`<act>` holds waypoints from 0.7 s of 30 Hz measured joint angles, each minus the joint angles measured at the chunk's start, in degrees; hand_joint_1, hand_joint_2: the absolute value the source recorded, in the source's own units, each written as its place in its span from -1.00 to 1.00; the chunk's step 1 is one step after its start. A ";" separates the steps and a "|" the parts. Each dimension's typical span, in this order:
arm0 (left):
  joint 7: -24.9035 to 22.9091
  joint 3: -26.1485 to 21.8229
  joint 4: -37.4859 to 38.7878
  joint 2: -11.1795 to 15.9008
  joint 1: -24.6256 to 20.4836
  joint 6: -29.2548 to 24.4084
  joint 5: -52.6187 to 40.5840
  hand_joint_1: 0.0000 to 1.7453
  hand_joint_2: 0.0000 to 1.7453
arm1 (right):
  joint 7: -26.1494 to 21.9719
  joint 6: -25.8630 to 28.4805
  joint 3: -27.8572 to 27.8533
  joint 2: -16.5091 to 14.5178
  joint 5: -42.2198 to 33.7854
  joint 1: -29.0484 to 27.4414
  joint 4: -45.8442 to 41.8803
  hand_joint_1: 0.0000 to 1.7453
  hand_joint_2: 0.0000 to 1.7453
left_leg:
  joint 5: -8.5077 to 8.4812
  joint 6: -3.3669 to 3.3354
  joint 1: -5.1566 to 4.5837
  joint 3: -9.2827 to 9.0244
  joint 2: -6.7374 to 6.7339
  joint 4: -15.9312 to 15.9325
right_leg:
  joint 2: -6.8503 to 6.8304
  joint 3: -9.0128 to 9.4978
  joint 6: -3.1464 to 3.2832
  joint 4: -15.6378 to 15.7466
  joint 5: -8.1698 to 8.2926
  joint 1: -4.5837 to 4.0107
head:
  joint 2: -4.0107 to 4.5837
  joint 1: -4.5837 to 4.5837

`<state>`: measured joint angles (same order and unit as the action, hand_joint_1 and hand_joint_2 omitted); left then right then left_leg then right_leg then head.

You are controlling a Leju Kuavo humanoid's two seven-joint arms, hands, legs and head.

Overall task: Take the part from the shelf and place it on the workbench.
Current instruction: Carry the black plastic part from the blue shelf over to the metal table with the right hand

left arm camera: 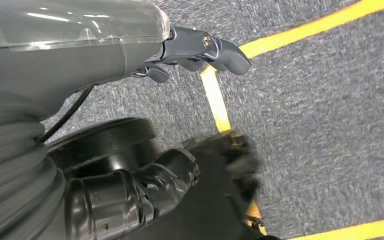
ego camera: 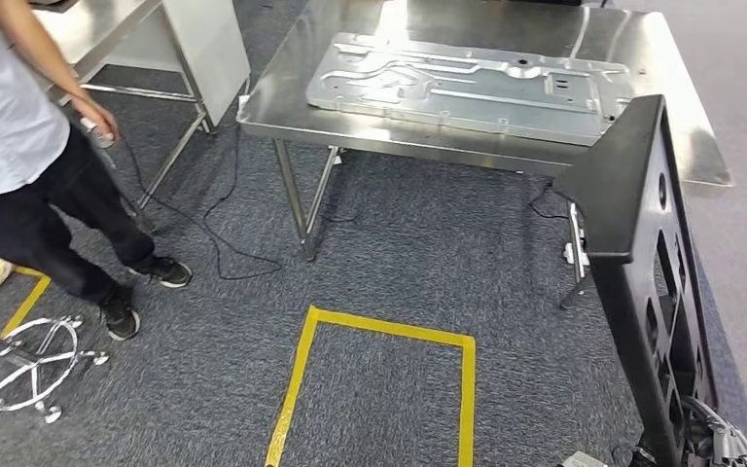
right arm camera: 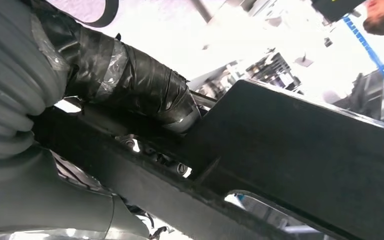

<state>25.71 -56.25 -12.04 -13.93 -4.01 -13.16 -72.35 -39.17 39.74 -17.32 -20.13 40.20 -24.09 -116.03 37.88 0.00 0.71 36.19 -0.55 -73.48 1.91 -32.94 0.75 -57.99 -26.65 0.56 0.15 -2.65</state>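
**Part in hand, placement pending**

A person [ego camera: 19, 146] stands at left. The steel table [ego camera: 681, 117] ahead carries 1 metal plate [ego camera: 467, 86]. At right, the right robot hand [right arm camera: 130, 85] holds the black part [ego camera: 642, 253]; the left robot hand [left arm camera: 200, 50] hangs curled, holding nothing. Approach and set-down remain.
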 joint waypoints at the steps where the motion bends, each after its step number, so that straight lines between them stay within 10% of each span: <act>1: -0.01 0.00 0.00 0.01 0.10 0.00 0.00 -1.00 1.00 | 0.00 0.00 0.01 0.00 0.00 -0.01 0.02 1.00 1.00 | -0.96 -0.04 -0.01 0.52 0.16 -0.21 | 0.83 0.05 0.02 -0.13 -0.08 -0.07 | 0.00 0.00; 5: 0.00 -0.02 -0.01 0.05 0.23 0.00 0.00 -1.00 1.00 | 0.00 0.00 0.03 0.00 0.00 0.03 0.04 1.00 1.00 | -8.47 -0.86 0.09 -3.69 3.77 11.96 | 3.81 -0.03 -0.49 -1.05 -0.64 -0.15 | 0.00 -0.02; 9: 0.02 -0.04 -0.02 0.10 -0.04 0.00 0.00 -1.00 1.00 | 0.00 0.00 0.09 -0.04 0.00 -0.12 0.05 1.00 1.00 | -9.04 -1.85 -0.12 -4.95 3.88 14.68 | 5.72 -0.62 -1.91 -1.12 -0.53 0.32 | 0.00 -0.02; 13: 0.13 -0.05 -0.02 0.04 0.00 0.04 0.01 -1.00 1.00 | -0.08 0.00 0.12 -0.04 0.12 0.01 0.08 1.00 1.00 | -9.47 -3.13 0.19 -5.72 0.73 15.89 | 0.00 -4.63 -2.89 -9.19 -4.90 0.16 | 0.00 -0.33; 16: 0.16 -0.09 -0.02 0.08 0.16 0.13 0.05 -1.00 1.00 | 0.09 -0.01 0.14 -0.04 0.60 0.02 0.41 1.00 1.00 | -9.05 -3.11 0.08 -5.96 -1.39 15.85 | -1.42 -8.43 -3.59 -16.08 -6.66 0.71 | 0.00 -0.35; 21: 0.50 -0.13 -0.02 0.06 -0.07 0.27 0.13 -1.00 1.00 | 0.97 -0.02 0.49 -0.03 1.98 -0.02 1.18 1.00 1.00 | -8.11 -1.84 -0.06 -6.76 -2.66 15.69 | -2.80 -0.77 -3.15 -1.55 -0.01 0.82 | 0.00 -0.34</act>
<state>26.22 -56.39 -12.07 -13.87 -4.08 -12.89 -72.22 -38.19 39.71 -16.82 -20.16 42.17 -24.11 -114.85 29.76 -1.84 0.66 29.43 -3.21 -57.78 -0.88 -33.72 -2.40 -59.55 -26.66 1.38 0.15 -2.99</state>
